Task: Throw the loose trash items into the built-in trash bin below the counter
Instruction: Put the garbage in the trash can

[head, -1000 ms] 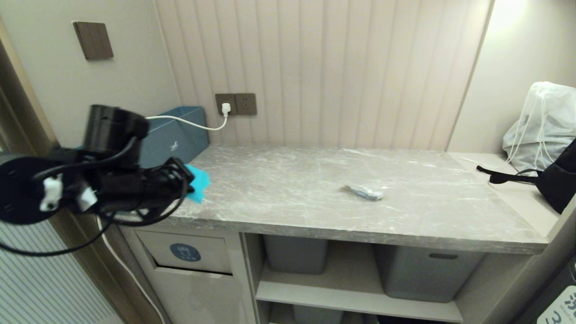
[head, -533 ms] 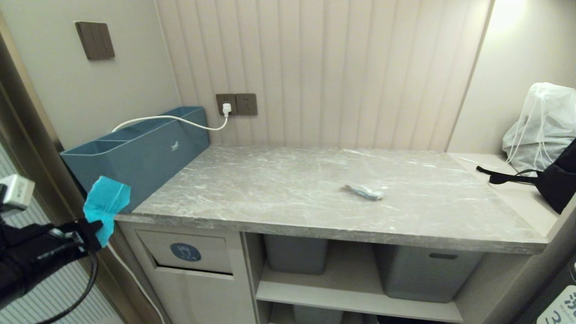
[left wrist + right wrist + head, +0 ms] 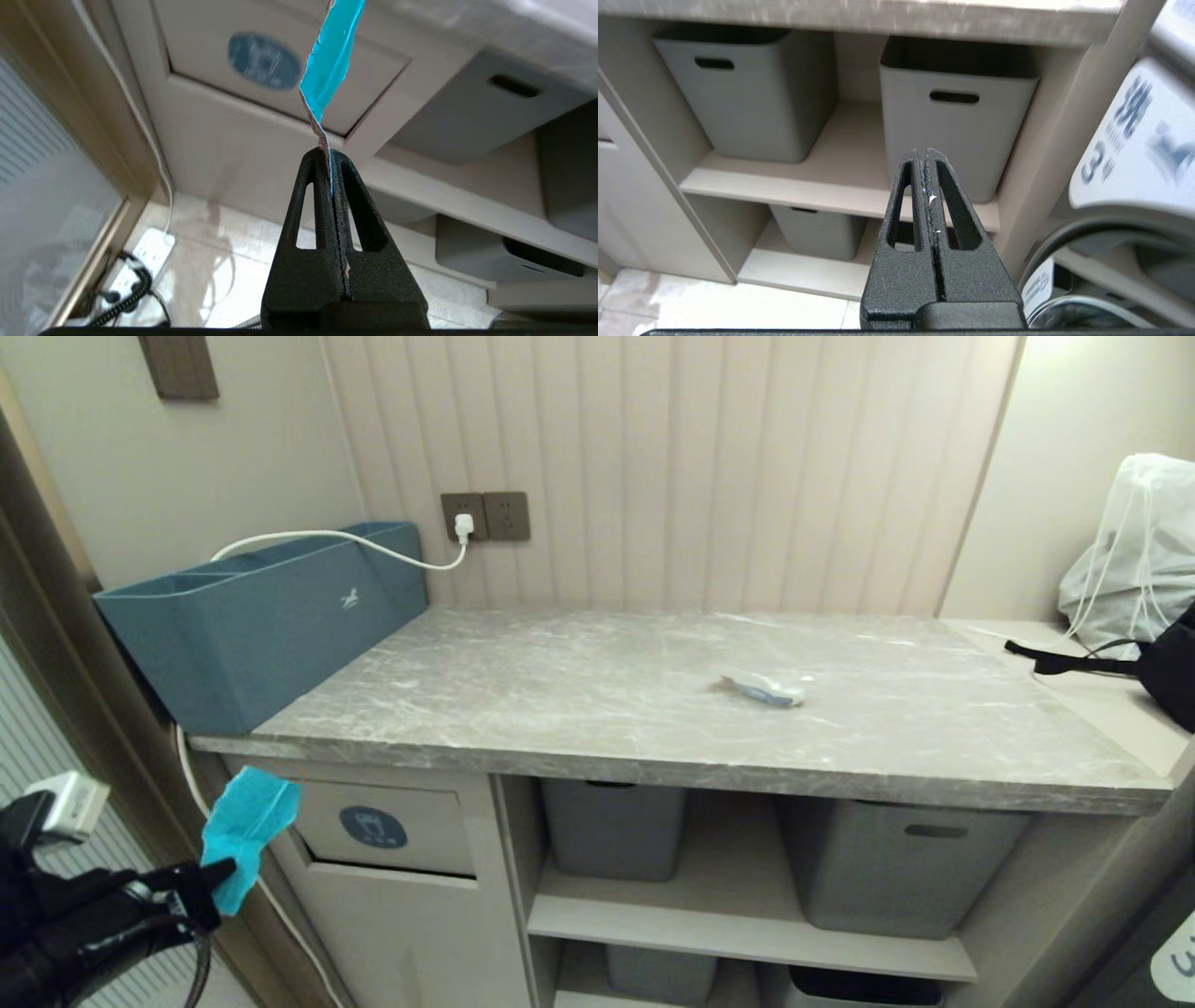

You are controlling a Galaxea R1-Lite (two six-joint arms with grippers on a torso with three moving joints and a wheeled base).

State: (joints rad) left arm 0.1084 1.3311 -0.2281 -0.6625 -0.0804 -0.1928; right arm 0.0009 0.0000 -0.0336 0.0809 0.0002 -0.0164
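Left wrist view: the left gripper [image 3: 331,161] has its fingers pinched flat on the turquoise scrap [image 3: 331,60], holding it before the bin flap [image 3: 261,74] for dropping; the right gripper [image 3: 927,161] stays closed, empty.

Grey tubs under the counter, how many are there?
3 show clearly: one upper-shelf tub on the left, one upper-shelf tub on the right, and one lower-shelf tub beneath the left one. Something dark at the lower right might be another, and more may be hidden.

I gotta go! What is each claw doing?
Left claw: closed on the turquoise scrap.
Right claw: closed, holding nothing.
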